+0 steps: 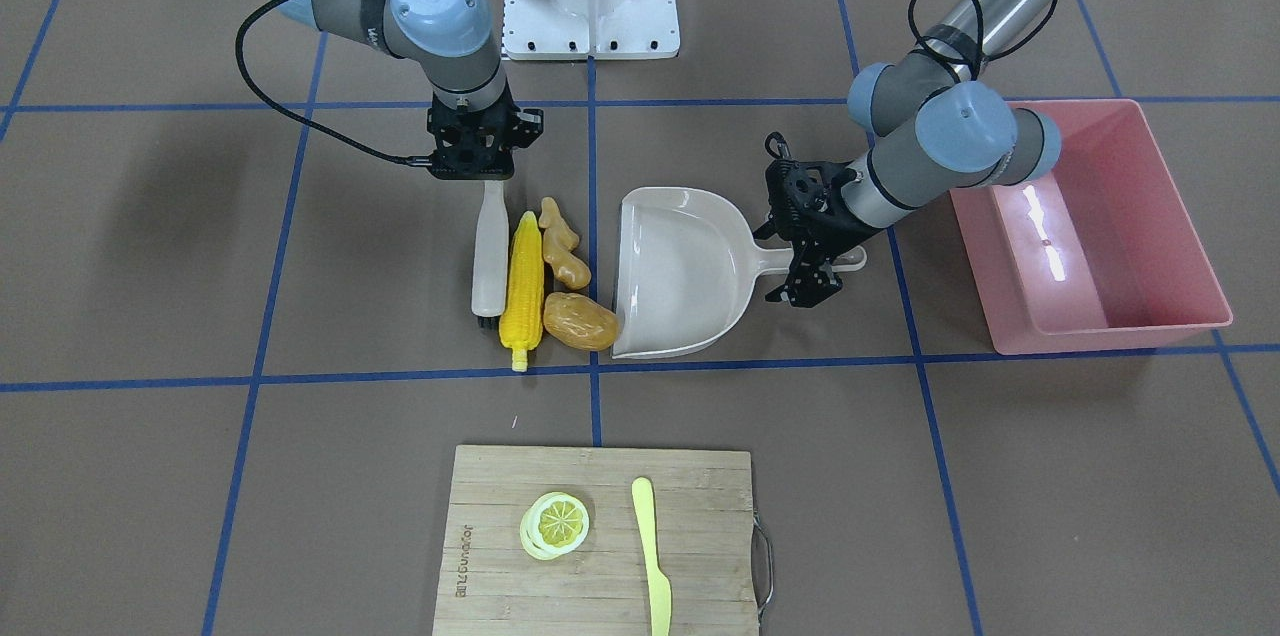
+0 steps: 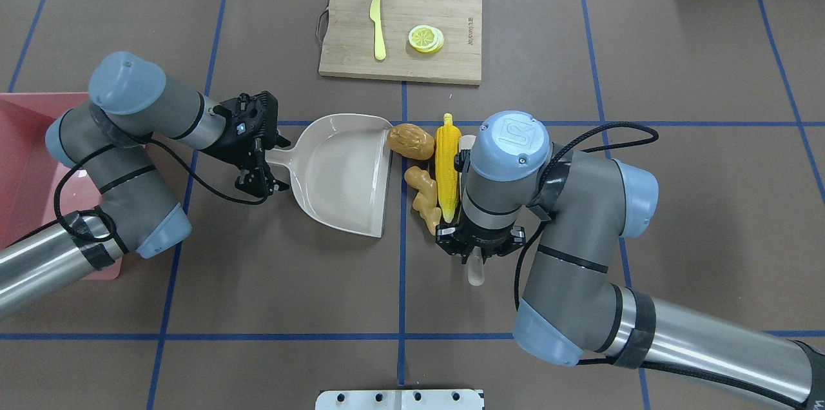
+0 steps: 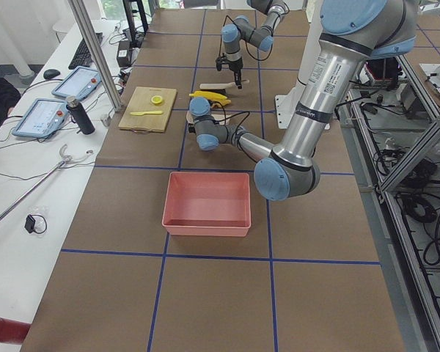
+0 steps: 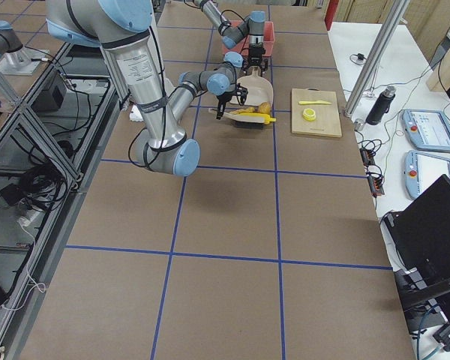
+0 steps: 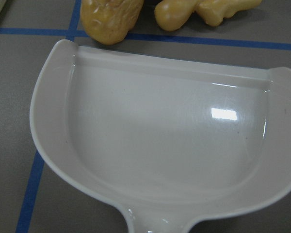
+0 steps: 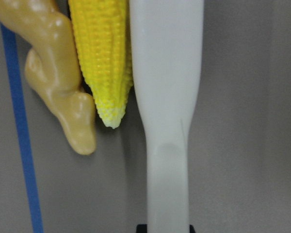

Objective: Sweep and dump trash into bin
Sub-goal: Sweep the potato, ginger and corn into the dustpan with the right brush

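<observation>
In the overhead view the pink bin (image 2: 26, 107) runs off the edge and sits partly under the left arm (image 2: 129, 191), and the right arm (image 2: 580, 216) hides most of the brush (image 1: 490, 251). The right gripper (image 1: 485, 178) pinches the brush handle, though its fingers are hard to make out. The left gripper (image 1: 805, 261) stands spread, one finger either side of the dustpan (image 1: 680, 266) handle. The corn (image 1: 522, 291), ginger (image 1: 562, 241) and potato (image 1: 580, 321) lie on the table (image 1: 150, 266) between the brush and the dustpan's mouth, the potato right at its lip, all well apart from the bin.
</observation>
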`<state>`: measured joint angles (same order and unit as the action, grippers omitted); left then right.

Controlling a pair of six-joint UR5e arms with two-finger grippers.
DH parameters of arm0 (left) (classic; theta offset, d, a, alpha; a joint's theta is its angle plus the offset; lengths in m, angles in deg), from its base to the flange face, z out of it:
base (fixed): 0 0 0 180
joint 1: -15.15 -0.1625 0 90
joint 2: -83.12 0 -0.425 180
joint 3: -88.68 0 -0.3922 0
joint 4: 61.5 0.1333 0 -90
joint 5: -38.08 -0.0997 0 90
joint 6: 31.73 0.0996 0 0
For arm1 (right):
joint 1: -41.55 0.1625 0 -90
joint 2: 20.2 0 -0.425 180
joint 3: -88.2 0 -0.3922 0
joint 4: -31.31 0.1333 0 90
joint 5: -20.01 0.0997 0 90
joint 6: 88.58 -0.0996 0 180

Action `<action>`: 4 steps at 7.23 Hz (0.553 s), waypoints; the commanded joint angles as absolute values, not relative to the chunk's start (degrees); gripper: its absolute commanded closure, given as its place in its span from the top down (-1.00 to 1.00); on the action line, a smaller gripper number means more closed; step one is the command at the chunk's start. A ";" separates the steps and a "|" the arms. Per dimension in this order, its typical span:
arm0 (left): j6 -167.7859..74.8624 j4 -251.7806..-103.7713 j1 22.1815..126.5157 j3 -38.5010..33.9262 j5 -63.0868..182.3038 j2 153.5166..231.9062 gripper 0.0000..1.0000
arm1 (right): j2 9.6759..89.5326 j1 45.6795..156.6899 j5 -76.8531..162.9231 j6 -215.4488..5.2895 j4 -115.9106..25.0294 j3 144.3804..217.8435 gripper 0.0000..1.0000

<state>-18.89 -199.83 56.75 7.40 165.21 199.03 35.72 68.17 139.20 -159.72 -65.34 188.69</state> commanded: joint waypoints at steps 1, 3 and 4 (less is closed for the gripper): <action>-18.90 -199.75 56.64 7.47 165.17 199.13 0.72 | 30.53 67.57 139.02 -160.39 -65.20 184.03 -1.00; -19.25 -199.75 56.55 7.56 165.08 199.13 0.72 | 24.39 65.20 136.92 -161.79 -65.20 178.76 -1.00; -19.25 -199.75 56.46 7.56 165.08 199.13 0.72 | 21.23 65.11 136.91 -162.31 -65.20 175.95 -1.00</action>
